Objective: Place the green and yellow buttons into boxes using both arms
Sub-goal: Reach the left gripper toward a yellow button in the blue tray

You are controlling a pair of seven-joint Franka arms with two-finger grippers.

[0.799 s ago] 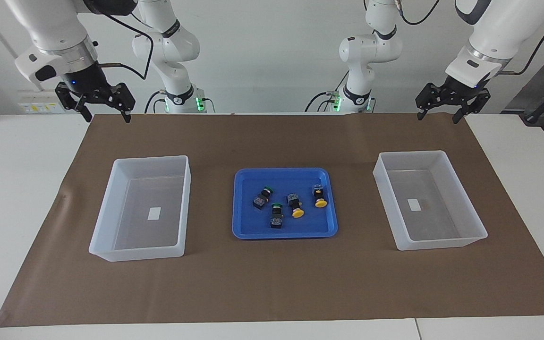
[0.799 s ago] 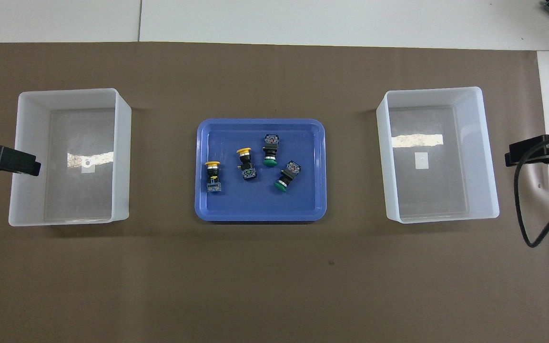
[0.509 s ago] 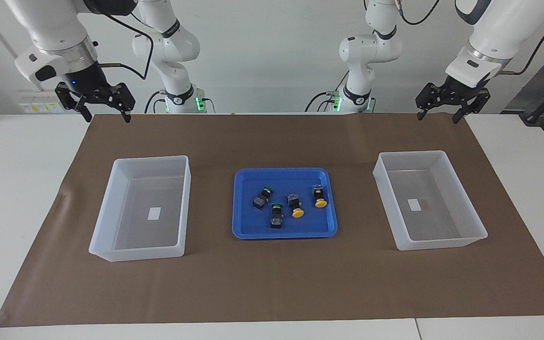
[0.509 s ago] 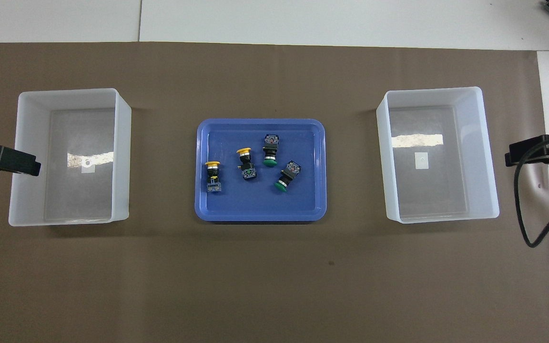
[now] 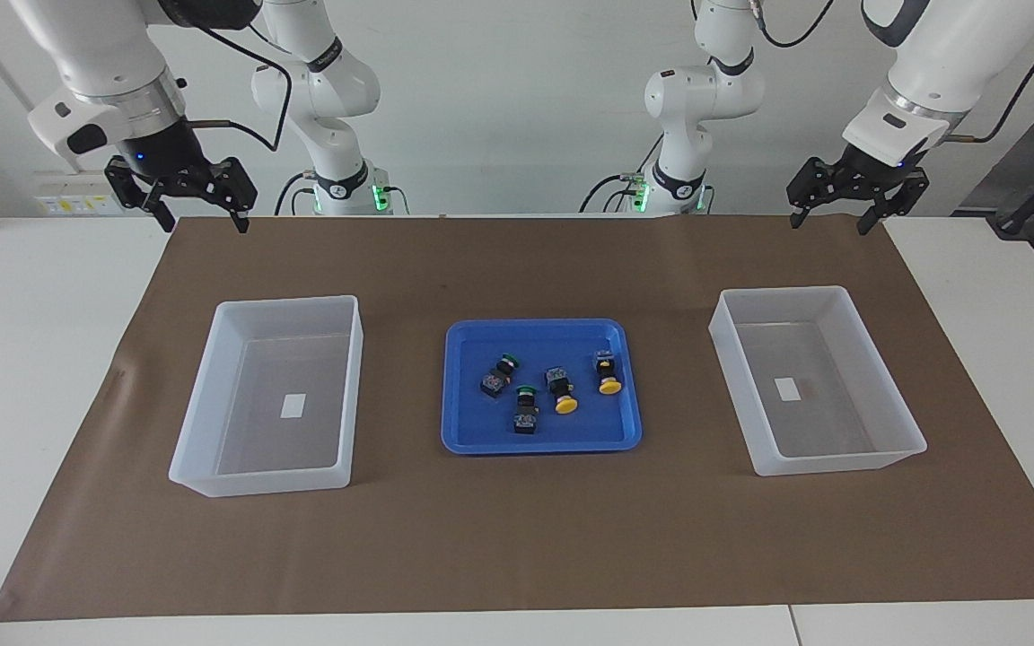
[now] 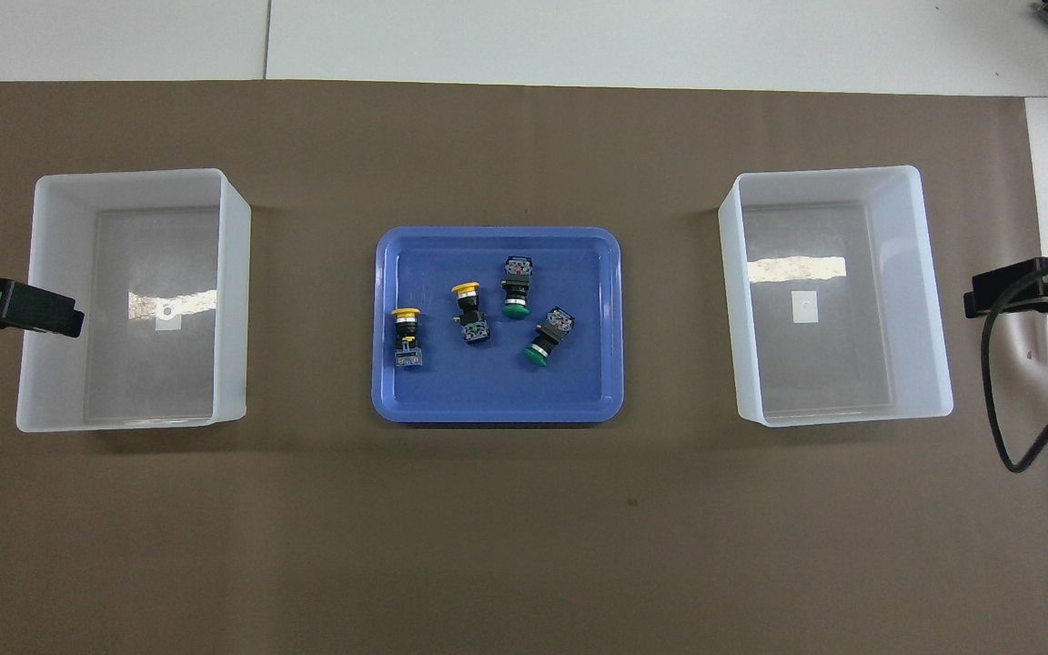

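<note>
Both end effectors, left [image 5: 826, 217] and right [image 5: 199, 215], hang wide open and empty above the two sides of the brown mat [image 5: 517, 538]. We see all four buttons [image 6: 478, 314] lying in the blue tray [image 6: 497, 411]. Boxes sit at the tray's three [image 6: 938, 364] and nine o'clock [image 6: 233, 300] in the overhead view.

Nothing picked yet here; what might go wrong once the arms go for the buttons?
1. The four buttons lie close together in the blue tray; a green button sits right beside a yellow button, so open fingers may knock the neighbour.
2. Both the left gripper and the right gripper must reach into one small tray, so the arms may crowd each other.
</note>
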